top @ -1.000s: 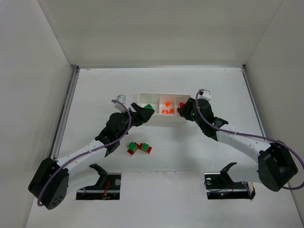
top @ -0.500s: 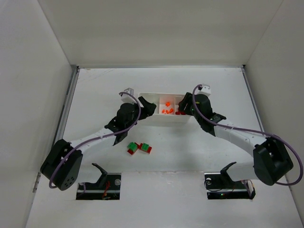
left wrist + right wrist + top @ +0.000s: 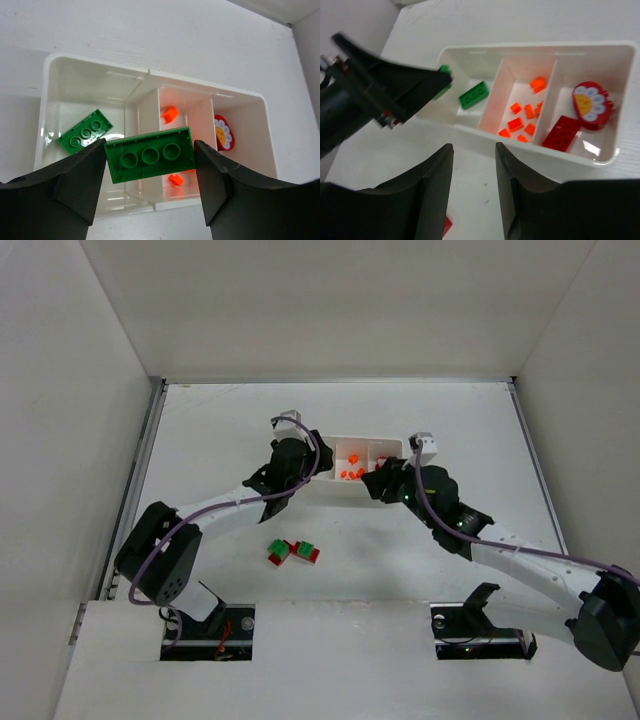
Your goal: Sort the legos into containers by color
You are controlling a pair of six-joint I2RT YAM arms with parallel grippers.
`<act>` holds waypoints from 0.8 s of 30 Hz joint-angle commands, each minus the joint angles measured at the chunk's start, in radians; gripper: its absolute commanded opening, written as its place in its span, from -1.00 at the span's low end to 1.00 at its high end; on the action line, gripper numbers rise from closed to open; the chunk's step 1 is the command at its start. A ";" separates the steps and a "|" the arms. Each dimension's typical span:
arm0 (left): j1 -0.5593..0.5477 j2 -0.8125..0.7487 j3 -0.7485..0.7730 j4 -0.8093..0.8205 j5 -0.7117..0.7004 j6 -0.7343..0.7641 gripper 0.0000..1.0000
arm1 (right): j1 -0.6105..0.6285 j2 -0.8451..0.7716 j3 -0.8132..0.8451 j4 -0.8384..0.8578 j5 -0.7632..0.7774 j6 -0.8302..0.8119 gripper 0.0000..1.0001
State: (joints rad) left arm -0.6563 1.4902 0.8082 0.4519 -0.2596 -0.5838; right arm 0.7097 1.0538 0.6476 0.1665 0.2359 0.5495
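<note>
the left gripper (image 3: pixel 149 162), clamped on a green brick (image 3: pixel 150 155), blocks the left well of the tray (image 3: pixel 90 59) from above; middle and right wells lie open. the right gripper (image 3: pixel 473 150), jaws apart, crowds the tray's near right side. joined bricks (image 3: pixel 294 552) dot the near counter (image 3: pixel 220 440).

A green brick (image 3: pixel 150 159), three studs showing and slightly tilted, is pinched between the fingers of the left claw (image 3: pixel 149 150), over a white tray (image 3: pixel 47 100) with three compartments. Just beyond the claw's left finger, the left compartment holds a second green brick (image 3: pixel 85 131). The middle compartment has tiny orange pieces (image 3: pixel 522 117). The right one has a red brick (image 3: pixel 561 132) and a red round piece (image 3: pixel 590 104) with a daisy face. Well behind the claw, toward the arm bases, joined green-and-red bricks (image 3: pixel 293 552) lie on the table (image 3: pixel 200 440).
</note>
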 commanded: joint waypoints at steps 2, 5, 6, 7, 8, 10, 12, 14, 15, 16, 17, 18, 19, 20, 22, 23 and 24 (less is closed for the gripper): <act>-0.010 0.031 0.080 -0.039 -0.092 0.065 0.03 | 0.084 0.026 -0.022 0.067 -0.092 -0.065 0.03; -0.010 0.032 0.089 -0.059 -0.115 0.065 0.19 | 0.156 0.089 -0.005 0.071 -0.098 -0.092 0.20; -0.010 0.022 0.086 -0.061 -0.116 0.062 0.25 | 0.180 0.112 0.003 0.076 -0.099 -0.103 0.25; -0.012 0.012 0.082 -0.061 -0.116 0.061 0.30 | 0.205 0.138 0.010 0.080 -0.104 -0.118 0.29; -0.013 -0.002 0.075 -0.061 -0.116 0.061 0.33 | 0.225 0.156 0.017 0.085 -0.109 -0.132 0.32; -0.018 -0.039 0.056 -0.061 -0.115 0.055 0.34 | 0.288 0.211 0.037 0.094 -0.133 -0.174 0.40; -0.022 -0.079 0.030 -0.061 -0.113 0.049 0.34 | 0.343 0.257 0.059 0.094 -0.158 -0.213 0.49; -0.025 -0.114 0.005 -0.061 -0.109 0.042 0.40 | 0.392 0.302 0.086 0.090 -0.175 -0.255 0.55; -0.025 -0.129 -0.006 -0.061 -0.104 0.039 0.44 | 0.408 0.327 0.098 0.088 -0.178 -0.270 0.57; -0.025 -0.140 -0.013 -0.062 -0.098 0.038 0.49 | 0.418 0.351 0.112 0.084 -0.179 -0.282 0.57; -0.021 -0.145 -0.018 -0.062 -0.092 0.038 0.50 | 0.428 0.373 0.124 0.080 -0.175 -0.289 0.57; -0.015 -0.145 -0.020 -0.062 -0.084 0.038 0.50 | 0.432 0.393 0.138 0.074 -0.167 -0.292 0.57; -0.010 -0.134 -0.020 -0.059 -0.073 0.038 0.43 | 0.432 0.412 0.152 0.070 -0.161 -0.290 0.56; -0.004 -0.127 -0.020 -0.055 -0.064 0.035 0.37 | 0.432 0.420 0.158 0.070 -0.156 -0.289 0.56; 0.005 -0.102 -0.007 -0.047 -0.038 0.029 0.26 | 0.432 0.425 0.164 0.070 -0.141 -0.287 0.56; 0.010 -0.090 -0.001 -0.041 -0.032 0.026 0.25 | 0.432 0.420 0.161 0.070 -0.136 -0.286 0.55; 0.016 -0.078 0.003 -0.035 -0.026 0.021 0.26 | 0.434 0.410 0.155 0.070 -0.132 -0.284 0.55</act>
State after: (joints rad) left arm -0.6559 1.3899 0.8043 0.3809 -0.3172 -0.5533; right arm 1.1404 1.4841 0.7662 0.1944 0.0803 0.2882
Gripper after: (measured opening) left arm 0.629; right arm 0.776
